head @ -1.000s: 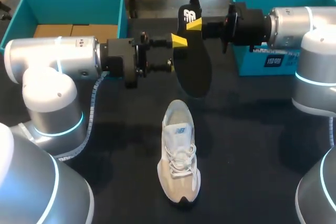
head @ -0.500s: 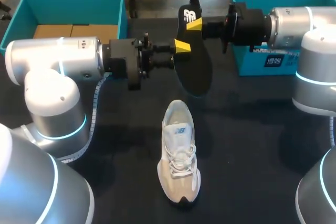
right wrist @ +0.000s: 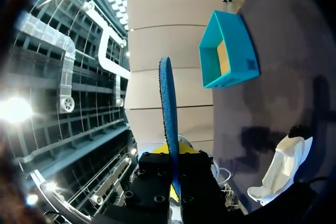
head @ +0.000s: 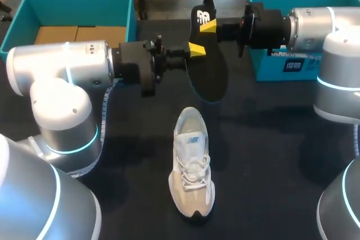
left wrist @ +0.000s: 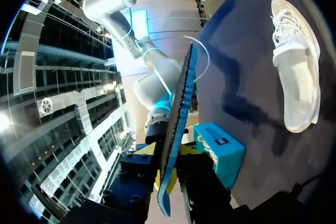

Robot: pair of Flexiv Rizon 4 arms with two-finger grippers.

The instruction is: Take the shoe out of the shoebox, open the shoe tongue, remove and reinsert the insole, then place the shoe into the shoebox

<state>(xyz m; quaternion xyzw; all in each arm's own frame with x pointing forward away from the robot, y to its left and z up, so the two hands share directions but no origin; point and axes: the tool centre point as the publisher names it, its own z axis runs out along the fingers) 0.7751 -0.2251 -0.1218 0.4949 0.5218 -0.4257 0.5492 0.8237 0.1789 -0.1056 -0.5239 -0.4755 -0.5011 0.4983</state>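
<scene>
– Above the table's far middle, what is that black insole (head: 207, 74) doing?

– Hanging in the air, well clear of the white shoe (head: 192, 164). The shoe lies flat on the dark table (head: 270, 139) nearer the robot, opening toward the far side and toe toward the near edge. One teal shoebox (head: 76, 7) sits at the far left, and a second teal box (head: 281, 66) at the far right.

– Who has hold of it?

– Only the right arm, by the look of it. The right pincer (head: 208, 26) is clenched on the heel end. The left pincer (head: 197, 50) is still closing round the edge a little lower. In each wrist view the insole stands edge-on between that pincer's fingers, with almost no gap to either side in the right one.

– So what is the step?

– I judge it to be reinsertion: the insole is out and must go back in.

– How to do it well?

– Once both grip it, one arm should let go cleanly, so the thin foam isn't twisted between two grips. Then tilt the toe end down, line it up with the shoe's opening, and slide it forward under the tongue. The shoe is unpinned and may skid, so the freed pincer should steady it.
</scene>
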